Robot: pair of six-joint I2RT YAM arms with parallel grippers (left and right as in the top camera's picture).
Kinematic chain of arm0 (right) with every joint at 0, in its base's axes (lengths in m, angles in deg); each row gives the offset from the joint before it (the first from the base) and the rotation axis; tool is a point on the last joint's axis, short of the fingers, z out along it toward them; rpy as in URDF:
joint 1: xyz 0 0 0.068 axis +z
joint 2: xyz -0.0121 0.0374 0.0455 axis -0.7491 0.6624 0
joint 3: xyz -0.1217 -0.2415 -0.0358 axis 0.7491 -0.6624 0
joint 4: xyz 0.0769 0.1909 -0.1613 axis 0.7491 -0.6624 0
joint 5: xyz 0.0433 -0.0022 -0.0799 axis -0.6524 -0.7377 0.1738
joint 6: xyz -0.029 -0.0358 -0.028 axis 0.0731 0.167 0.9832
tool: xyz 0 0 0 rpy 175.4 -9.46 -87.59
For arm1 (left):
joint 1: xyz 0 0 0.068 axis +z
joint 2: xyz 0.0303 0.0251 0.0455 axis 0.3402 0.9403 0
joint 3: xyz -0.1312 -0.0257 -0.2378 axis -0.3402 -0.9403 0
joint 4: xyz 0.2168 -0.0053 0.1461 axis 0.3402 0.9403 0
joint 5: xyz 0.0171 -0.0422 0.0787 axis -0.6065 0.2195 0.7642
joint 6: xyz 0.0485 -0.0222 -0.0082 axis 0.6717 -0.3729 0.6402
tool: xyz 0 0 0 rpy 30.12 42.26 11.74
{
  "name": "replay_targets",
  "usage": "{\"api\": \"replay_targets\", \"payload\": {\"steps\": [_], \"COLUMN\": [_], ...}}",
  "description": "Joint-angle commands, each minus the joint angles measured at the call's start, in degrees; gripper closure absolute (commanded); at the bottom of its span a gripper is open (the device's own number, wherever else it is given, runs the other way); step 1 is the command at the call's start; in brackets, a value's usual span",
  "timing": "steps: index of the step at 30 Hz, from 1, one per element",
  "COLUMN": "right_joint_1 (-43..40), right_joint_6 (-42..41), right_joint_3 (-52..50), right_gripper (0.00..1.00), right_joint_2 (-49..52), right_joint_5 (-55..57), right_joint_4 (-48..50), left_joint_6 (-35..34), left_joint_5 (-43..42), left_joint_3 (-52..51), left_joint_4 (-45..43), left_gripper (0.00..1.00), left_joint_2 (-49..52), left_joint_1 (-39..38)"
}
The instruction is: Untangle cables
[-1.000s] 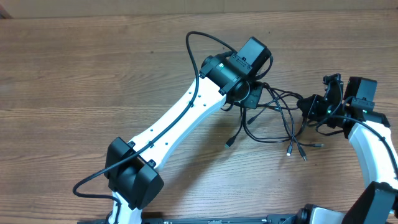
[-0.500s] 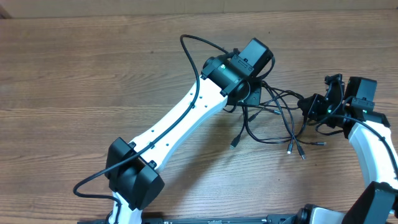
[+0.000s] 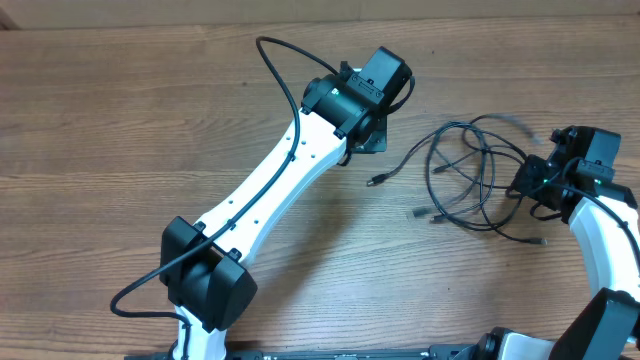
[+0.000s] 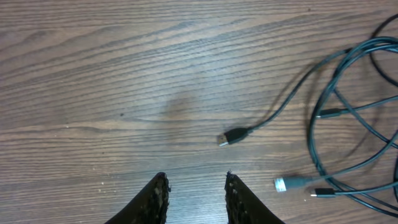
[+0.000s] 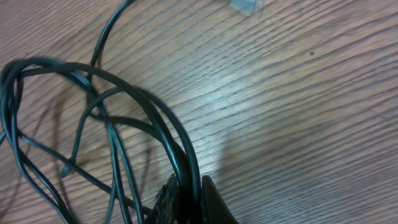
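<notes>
Thin black cables (image 5: 180,140) with small plugs sprawl in loose loops on the surface (image 3: 120,120), right of the spread, empty left end effector (image 4: 194,199), pinched by the right end effector (image 5: 186,200).

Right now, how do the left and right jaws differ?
The left jaws stand apart and hold nothing; the right jaws are closed on the cables. The left jaws hang over the wooden table, apart from the nearest plug; the right jaws sit at the bundle's edge. Both are black.
</notes>
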Motion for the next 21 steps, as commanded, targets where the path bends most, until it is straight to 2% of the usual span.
{"api": "replay_targets", "payload": {"steps": [1,7,10,14,21], "right_joint_1": [0.20,0.20,0.20,0.20,0.33], "right_joint_6": [-0.42,-0.42,-0.39,-0.39,-0.15], "right_joint_3": [0.79,0.79,0.79,2.34,14.82], "right_gripper": [0.96,0.96,0.96,0.96,0.96], "right_joint_2": [0.28,0.26,0.17,-1.18,-8.22], "right_joint_5": [2.58,1.88,-0.90,-3.56,-3.67], "right_joint_4": [0.37,0.57,0.83,0.96,-5.18], "left_joint_6": [0.15,0.15,0.15,0.17,0.11], "left_joint_5": [2.19,1.77,1.77,1.79,1.51], "left_joint_3": [1.60,1.60,1.60,1.60,1.60], "left_joint_4": [-0.07,-0.09,-0.11,-0.09,-0.92], "left_gripper": [0.67,0.60,0.49,0.41,0.29], "left_joint_2": [-1.88,-1.88,-1.88,-1.88,-1.88], "left_joint_1": [-0.72,-0.74,-0.74,-0.72,-0.74]}}
